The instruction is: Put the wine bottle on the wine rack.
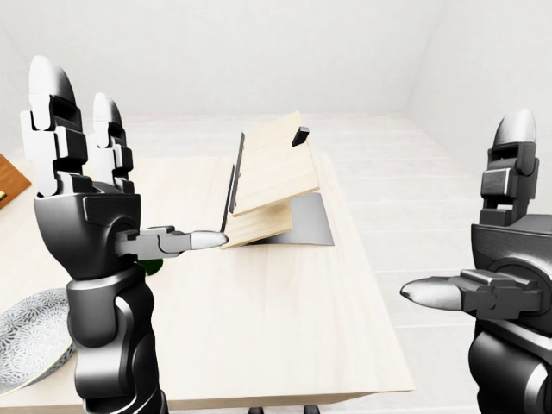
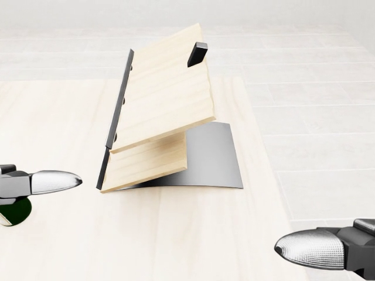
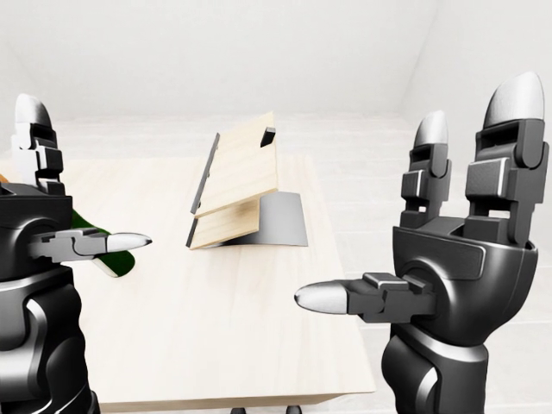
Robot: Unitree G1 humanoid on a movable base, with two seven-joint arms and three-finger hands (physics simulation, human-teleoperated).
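The wine rack, two tilted pale wood boards on a curved grey metal foot, stands on the pale wooden table, left of centre in the head view. Of the dark green wine bottle only a sliver shows, behind my left thumb; its base peeks in at the head view's left edge. My left hand is raised and open, fingers upright, thumb pointing toward the rack, nothing in it. My right hand is raised the same way, open and empty, over the table's right edge.
A patterned grey plate lies at the table's lower left, under my left arm. A brown wooden thing shows at the left edge. The table's right edge runs just right of the rack, with white floor beyond.
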